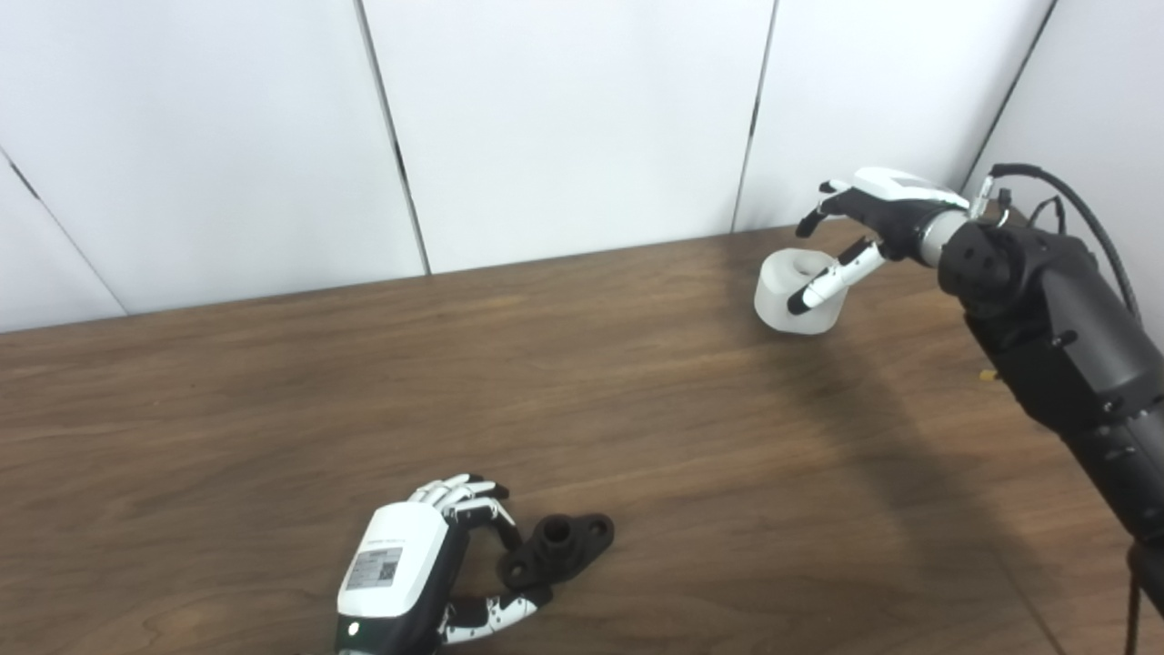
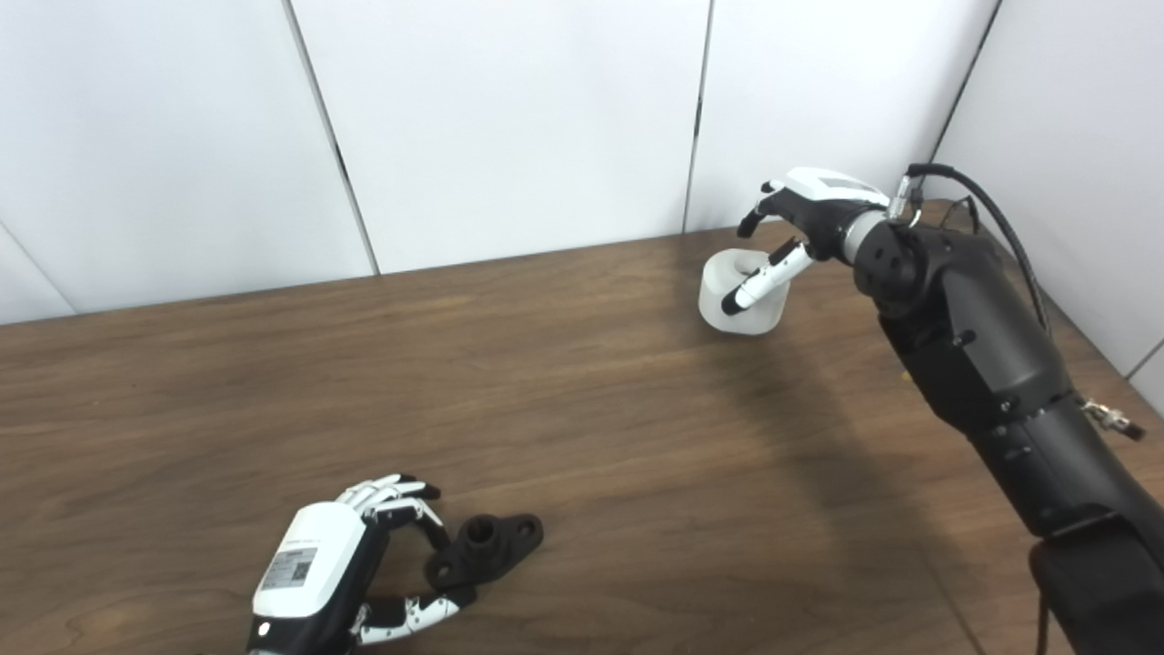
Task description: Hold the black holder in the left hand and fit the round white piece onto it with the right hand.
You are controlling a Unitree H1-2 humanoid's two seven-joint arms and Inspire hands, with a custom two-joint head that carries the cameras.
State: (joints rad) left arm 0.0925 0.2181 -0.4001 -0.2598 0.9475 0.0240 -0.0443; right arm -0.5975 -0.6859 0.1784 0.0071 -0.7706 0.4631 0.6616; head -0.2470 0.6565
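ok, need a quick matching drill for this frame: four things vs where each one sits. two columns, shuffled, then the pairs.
Things:
1. black holder
2. round white piece
3. left hand
4. right hand

Places:
A. far right of the table, near the wall
B. raised over the white piece
C. near edge, fingers around the holder's left end
D. flat on the wood, near edge

Pairs: 1-D, 2-A, 3-C, 4-B
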